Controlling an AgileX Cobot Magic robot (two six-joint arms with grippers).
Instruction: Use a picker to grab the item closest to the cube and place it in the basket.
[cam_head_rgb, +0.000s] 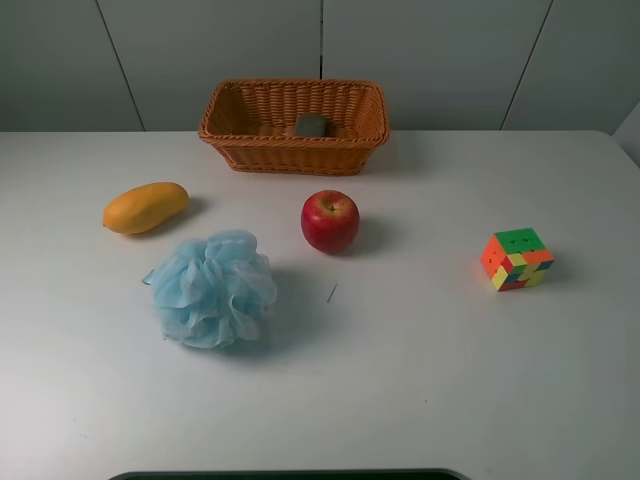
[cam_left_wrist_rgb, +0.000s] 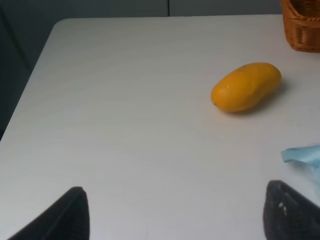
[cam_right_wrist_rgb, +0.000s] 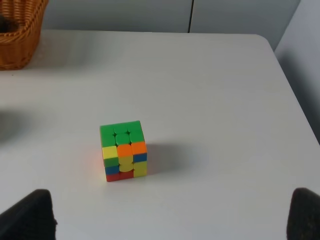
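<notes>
The dark-grey block (cam_head_rgb: 311, 126) lies inside the orange-brown wicker basket (cam_head_rgb: 240, 148) at the back of the table. The multicoloured cube (cam_head_rgb: 517, 258) stands alone on the right, and it also shows in the right wrist view (cam_right_wrist_rgb: 124, 151). Neither arm shows in the exterior high view. My left gripper (cam_left_wrist_rgb: 175, 220) is open and empty over bare table, with only its dark fingertips (cam_left_wrist_rgb: 60, 217) in view. My right gripper (cam_right_wrist_rgb: 167, 220) is open and empty, its fingertips (cam_right_wrist_rgb: 30, 217) wide apart, short of the cube.
A red apple (cam_head_rgb: 330, 221) sits in the middle in front of the basket. A yellow mango (cam_head_rgb: 146, 207) lies at the left. A light-blue bath puff (cam_head_rgb: 213, 288) sits in front of the mango. The table's right edge (cam_right_wrist_rgb: 295, 100) is near the cube.
</notes>
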